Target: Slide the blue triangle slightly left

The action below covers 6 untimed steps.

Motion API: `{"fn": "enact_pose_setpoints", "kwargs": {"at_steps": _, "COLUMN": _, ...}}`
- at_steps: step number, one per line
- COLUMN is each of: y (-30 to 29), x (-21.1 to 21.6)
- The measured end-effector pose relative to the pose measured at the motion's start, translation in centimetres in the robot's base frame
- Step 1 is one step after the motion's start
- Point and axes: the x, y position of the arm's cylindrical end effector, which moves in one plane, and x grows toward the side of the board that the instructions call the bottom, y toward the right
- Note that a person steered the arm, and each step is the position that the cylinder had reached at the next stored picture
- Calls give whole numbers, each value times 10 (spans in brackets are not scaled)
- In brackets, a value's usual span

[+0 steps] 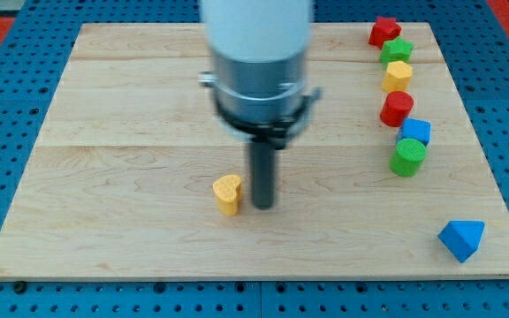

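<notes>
Blue triangle [460,239] sits nearest, at the board's [131,247] bottom-right corner, alone. Up and far to the view's left of it, my tip [263,206] stands on the board, rod upright under the grey-and-white arm body; no jaws, just a plain rod. Yellow heart [227,194] lies just left of the tip, close, contact unclear. Above the triangle a column runs toward the board's top edge: green cylinder [407,156], blue cube [415,132], red cylinder [396,109], yellow block [397,76], green block [397,50], red block [383,32].
</notes>
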Motion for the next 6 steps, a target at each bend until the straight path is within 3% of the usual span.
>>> {"fn": "enact_pose_setpoints", "kwargs": {"at_steps": 1, "y": 80, "x": -22}}
{"fn": "enact_pose_setpoints", "kwargs": {"at_steps": 3, "y": 216, "x": 23}}
{"fn": "enact_pose_setpoints", "kwargs": {"at_steps": 4, "y": 222, "x": 72}}
{"fn": "enact_pose_setpoints", "kwargs": {"at_steps": 5, "y": 214, "x": 59}}
{"fn": "enact_pose_setpoints", "kwargs": {"at_steps": 6, "y": 168, "x": 26}}
